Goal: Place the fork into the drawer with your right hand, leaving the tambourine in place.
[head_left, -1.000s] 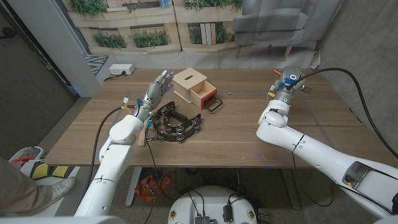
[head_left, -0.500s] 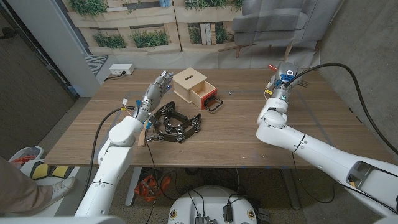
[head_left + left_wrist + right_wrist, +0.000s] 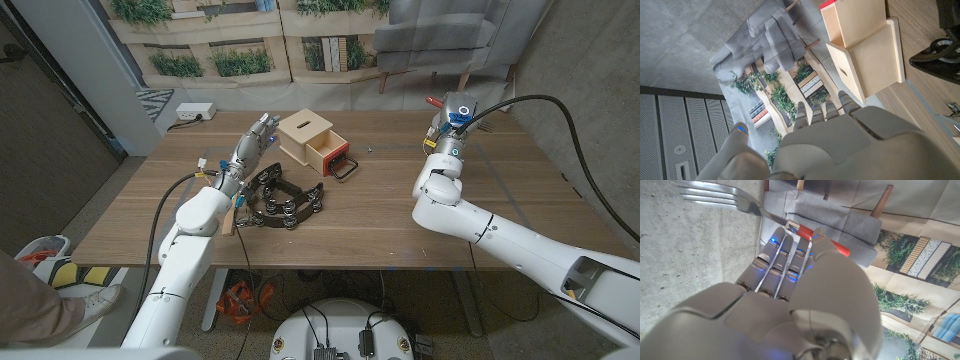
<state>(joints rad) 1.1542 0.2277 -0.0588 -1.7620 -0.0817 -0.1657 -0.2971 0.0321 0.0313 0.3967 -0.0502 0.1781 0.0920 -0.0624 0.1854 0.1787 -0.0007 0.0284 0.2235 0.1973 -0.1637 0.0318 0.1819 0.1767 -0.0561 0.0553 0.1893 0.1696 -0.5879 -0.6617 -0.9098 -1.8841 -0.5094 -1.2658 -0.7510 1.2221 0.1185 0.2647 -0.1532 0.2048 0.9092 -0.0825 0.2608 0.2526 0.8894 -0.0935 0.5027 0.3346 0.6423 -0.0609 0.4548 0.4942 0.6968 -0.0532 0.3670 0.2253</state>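
Your right robot hand (image 3: 455, 112) sat at the upper right of the frame, raised above the far right part of the wooden tabletop (image 3: 400, 215), clasping the silver fork with the red handle (image 3: 765, 214). In the right wrist view the tines stuck out past the fingers (image 3: 775, 255) on one side and the red handle end showed on the other, so the fork lay crosswise in the grip.

The small light-wood box with its open drawer and red front (image 3: 322, 150) lay well to the left of that robot hand, near the top middle of the frame, drawer mouth facing toward lower right. My read: you needed to carry the fork leftward over bare tabletop, with open room between.

The black half-moon tambourine with metal jingles (image 3: 285, 200) sat just beside the drawer, lower left of it, so I'd have kept the approach from the right.

Your left robot hand (image 3: 250, 145) stood released, fingers apart, near the box's left side, holding nothing.
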